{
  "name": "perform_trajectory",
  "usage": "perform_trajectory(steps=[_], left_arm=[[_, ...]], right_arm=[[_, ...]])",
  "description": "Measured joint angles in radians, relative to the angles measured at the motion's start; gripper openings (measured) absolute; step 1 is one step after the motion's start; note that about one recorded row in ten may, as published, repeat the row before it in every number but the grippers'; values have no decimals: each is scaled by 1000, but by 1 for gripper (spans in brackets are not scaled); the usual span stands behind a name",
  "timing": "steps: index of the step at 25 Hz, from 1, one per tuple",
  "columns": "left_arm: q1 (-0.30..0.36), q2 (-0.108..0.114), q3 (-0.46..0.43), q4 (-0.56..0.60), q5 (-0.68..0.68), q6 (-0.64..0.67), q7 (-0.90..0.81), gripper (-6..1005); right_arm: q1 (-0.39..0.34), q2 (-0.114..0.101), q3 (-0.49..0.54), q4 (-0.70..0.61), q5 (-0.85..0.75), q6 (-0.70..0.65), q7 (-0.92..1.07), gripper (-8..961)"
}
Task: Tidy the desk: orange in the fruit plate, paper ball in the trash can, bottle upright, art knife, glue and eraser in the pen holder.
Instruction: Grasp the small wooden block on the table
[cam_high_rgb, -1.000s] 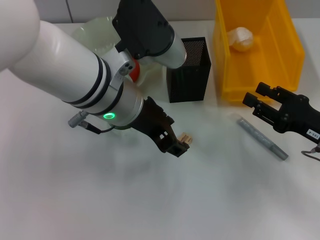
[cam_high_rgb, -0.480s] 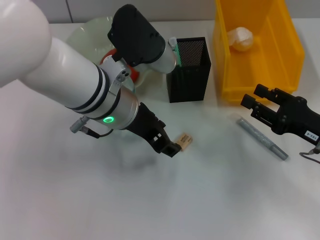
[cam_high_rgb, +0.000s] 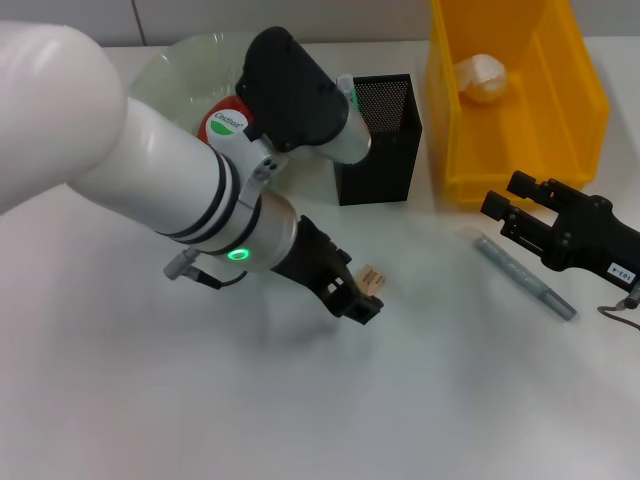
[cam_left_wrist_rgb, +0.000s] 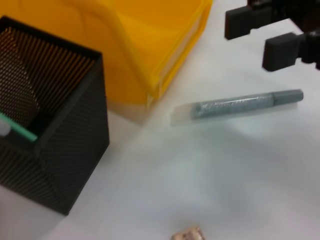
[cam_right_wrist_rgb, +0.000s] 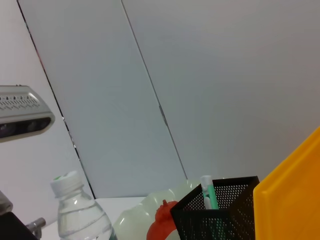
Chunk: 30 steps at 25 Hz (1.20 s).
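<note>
A small tan eraser (cam_high_rgb: 372, 277) lies on the white table, also at the edge of the left wrist view (cam_left_wrist_rgb: 187, 234). My left gripper (cam_high_rgb: 356, 299) hovers open right beside it, on its near-left side. A grey art knife (cam_high_rgb: 525, 277) lies to the right, also in the left wrist view (cam_left_wrist_rgb: 237, 106). My right gripper (cam_high_rgb: 508, 206) is open and empty just above the knife's far end. The black mesh pen holder (cam_high_rgb: 380, 140) holds a green glue stick (cam_high_rgb: 345, 90). A paper ball (cam_high_rgb: 482, 78) lies in the yellow bin (cam_high_rgb: 580, 100). The bottle (cam_right_wrist_rgb: 75, 210) stands upright.
The pale green fruit plate (cam_high_rgb: 180, 65) sits at the back left, partly behind my left arm; a red shape (cam_right_wrist_rgb: 162, 217) shows in it. The bottle's white cap shows beside my left arm. The bin stands right of the pen holder.
My left arm drew back to the left, then came forward again to the right; its gripper is once more beside the eraser. The eraser and my right gripper have barely moved.
</note>
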<state>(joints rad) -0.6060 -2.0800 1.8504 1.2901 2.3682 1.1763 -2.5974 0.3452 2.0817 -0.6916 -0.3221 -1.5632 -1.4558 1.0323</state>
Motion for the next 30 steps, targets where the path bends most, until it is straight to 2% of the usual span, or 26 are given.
perform_trajectory(steps=[22, 24, 30], left_arm=[[3, 0, 30, -96, -68, -148, 0, 667], [4, 0, 35, -139, -105, -183, 32, 667], [4, 0, 32, -168, -140, -202, 68, 667]], right_arm=[[1, 0, 0, 11, 0, 5, 0, 563], [1, 0, 0, 11, 0, 13, 0, 563], [3, 0, 0, 14, 0, 15, 0, 563]])
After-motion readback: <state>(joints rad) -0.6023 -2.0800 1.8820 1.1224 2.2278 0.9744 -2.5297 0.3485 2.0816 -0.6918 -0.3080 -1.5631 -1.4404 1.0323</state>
